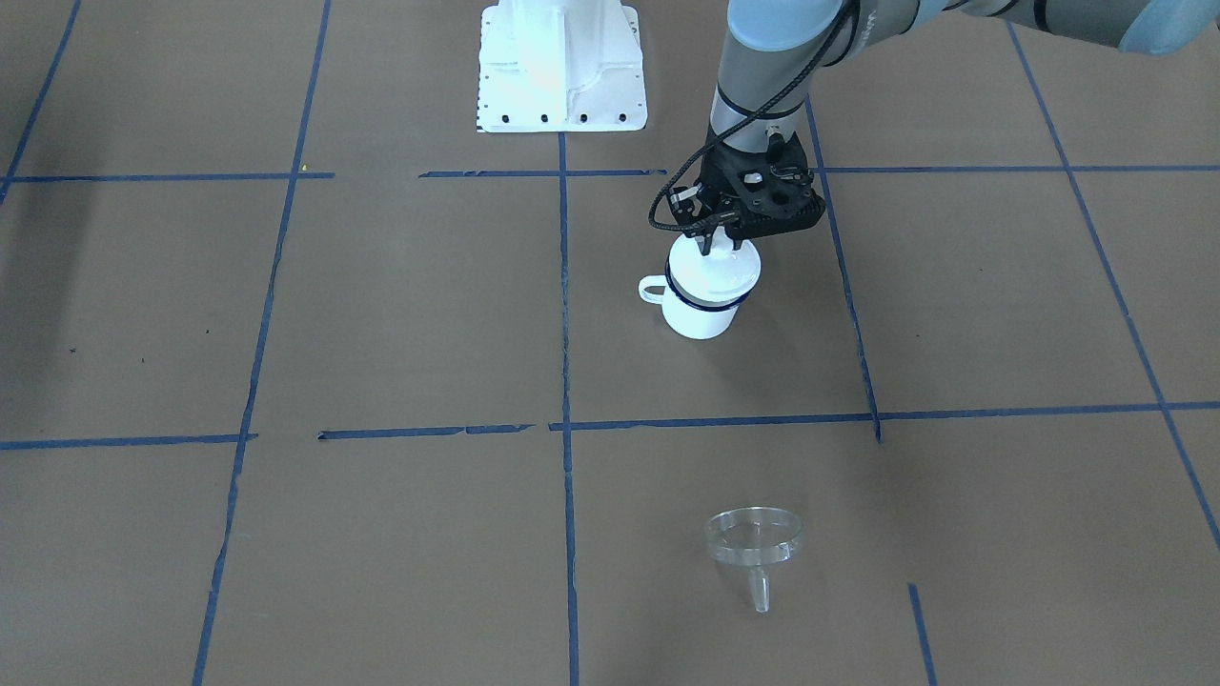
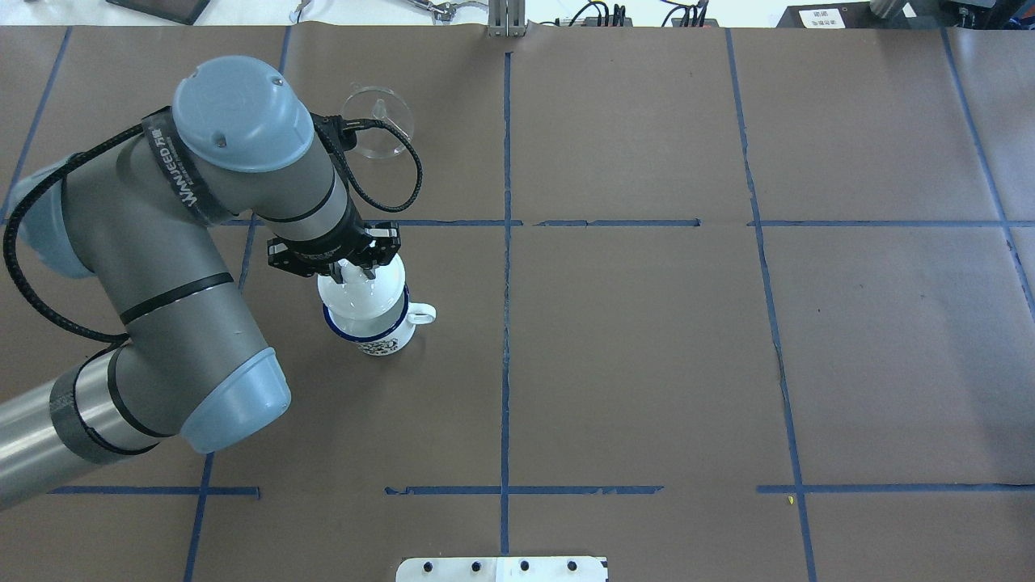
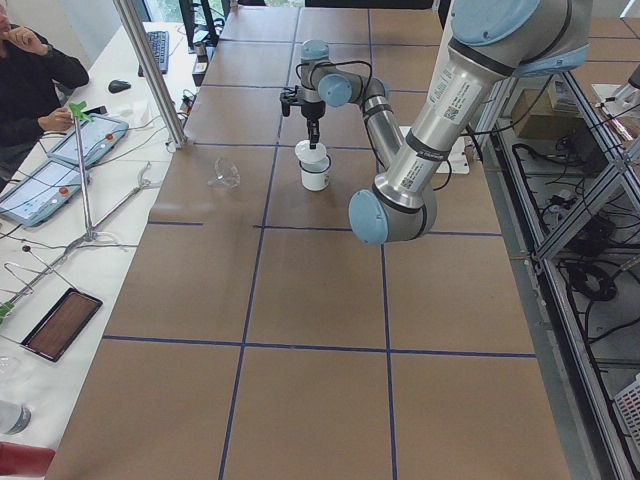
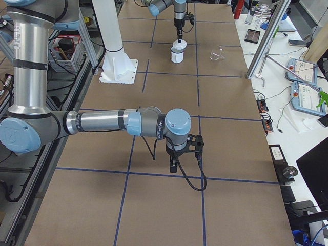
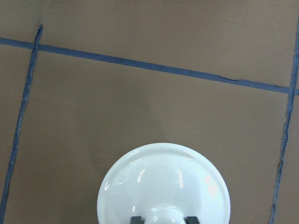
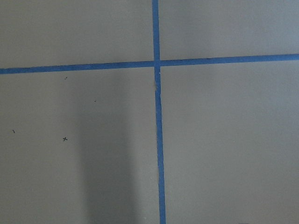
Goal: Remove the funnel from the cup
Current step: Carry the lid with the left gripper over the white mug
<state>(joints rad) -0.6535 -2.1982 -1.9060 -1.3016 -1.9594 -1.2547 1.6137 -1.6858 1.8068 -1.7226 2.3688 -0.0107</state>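
**A:** What do we get from the left wrist view that the wide views hide?

**B:** There we see two dark fingers [image 5: 136, 220] tight against either side of the knob of the glossy white knobbed round lid [image 5: 163, 182]. So we read the left gripper [image 1: 713, 240] as clenched on that knob. The front-facing view adds what sits beneath the lid: the small white enamel cup [image 1: 701, 319] with its dark blue rim, handle toward that view's left.

**A:** And the clear plastic funnel [image 1: 753, 541]?

**B:** We find it out of the cup, lying tipped on the brown paper-covered table [image 1: 381, 314] with its spout toward the operators' side. It is well apart from the left gripper, beyond the cup from the robot.

**A:** The right gripper [image 4: 176, 165]?

**B:** Only the right side view shows it, high over a blue tape line [image 6: 159, 140]. It is parted wide.
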